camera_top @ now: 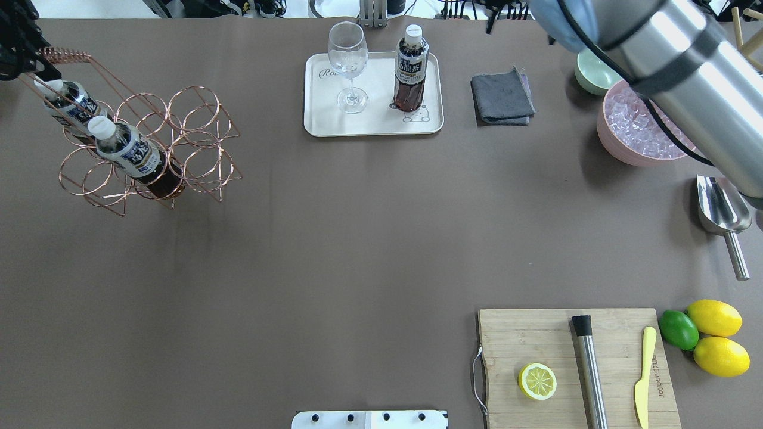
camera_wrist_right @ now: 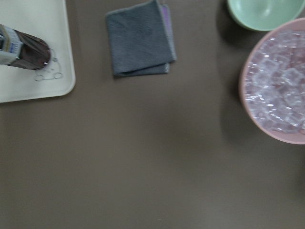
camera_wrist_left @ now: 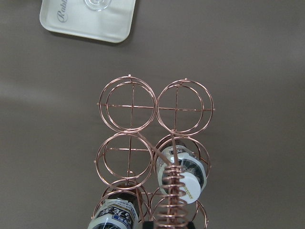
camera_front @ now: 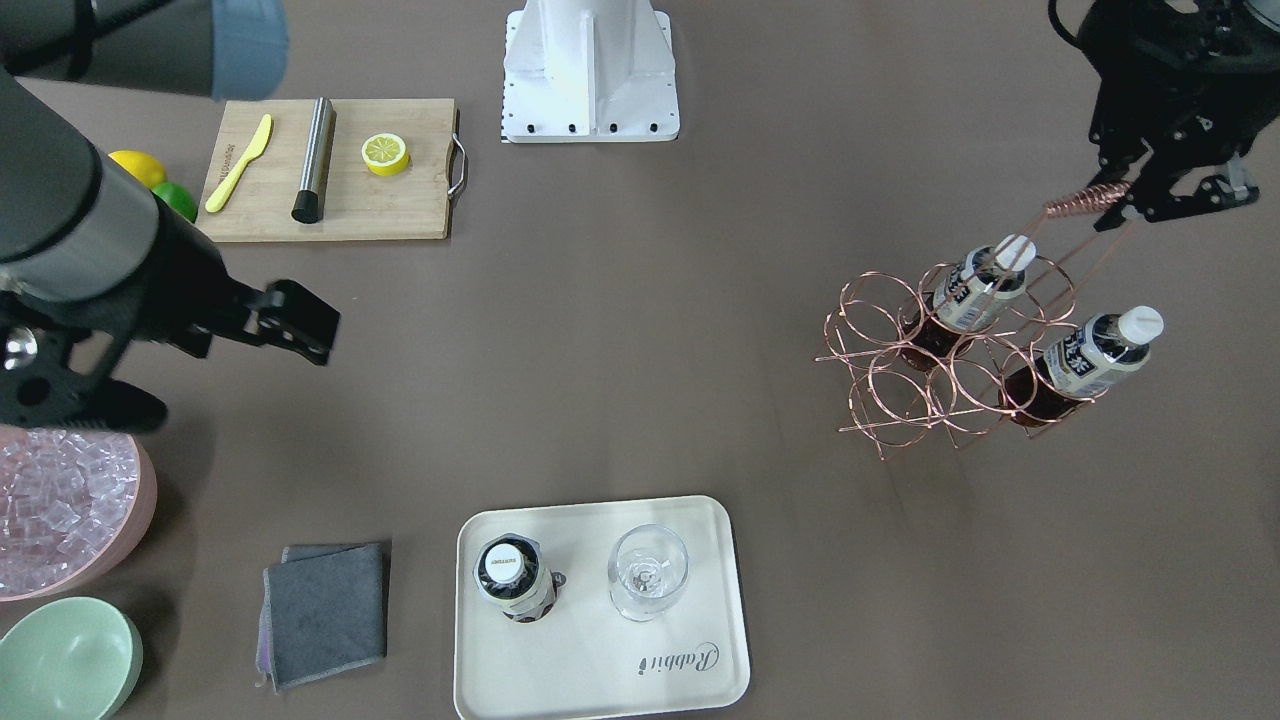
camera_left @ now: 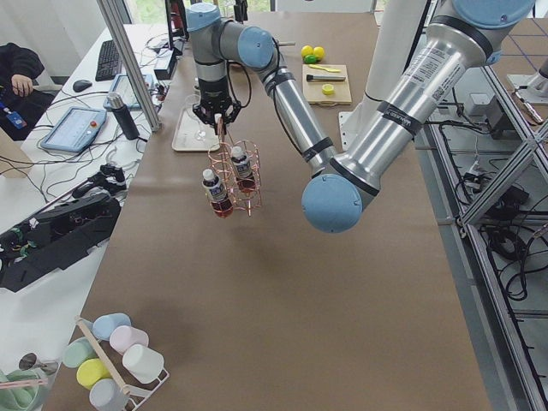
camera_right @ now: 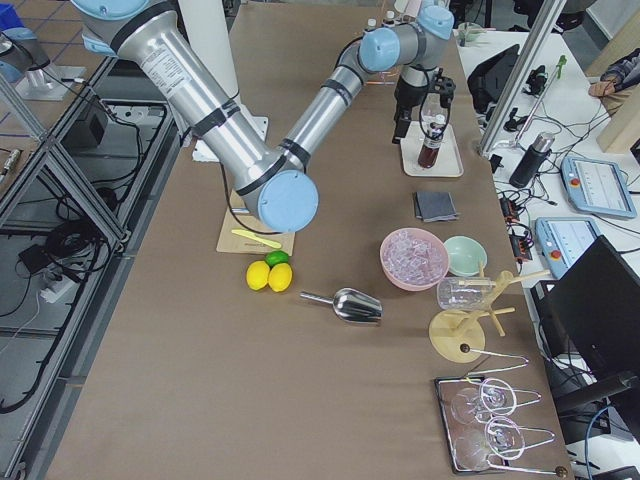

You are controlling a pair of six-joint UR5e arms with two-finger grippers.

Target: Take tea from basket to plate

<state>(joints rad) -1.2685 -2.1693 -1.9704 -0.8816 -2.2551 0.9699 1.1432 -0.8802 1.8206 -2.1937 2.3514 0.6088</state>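
One tea (camera_front: 512, 578) stands upright on the plate (camera_front: 600, 660), next to a wine glass (camera_front: 648, 572); it also shows in the overhead view (camera_top: 410, 71). Two more teas (camera_front: 975, 290) (camera_front: 1085, 360) lean in the rings of the basket (camera_front: 900, 380). My left gripper (camera_front: 1118, 203) is shut on the coil end of the basket's handle (camera_front: 1075, 203) and holds the basket tilted. My right gripper (camera_front: 300, 325) is open and empty, high above the table, away from the plate.
A grey cloth (camera_front: 325, 610), a pink bowl of ice (camera_front: 60, 510) and a green bowl (camera_front: 65, 660) lie beside the plate. A wooden cutting board (camera_front: 330, 170) holds a yellow knife, a metal muddler and a lemon half. A metal scoop (camera_top: 721, 211) lies near the ice bowl.
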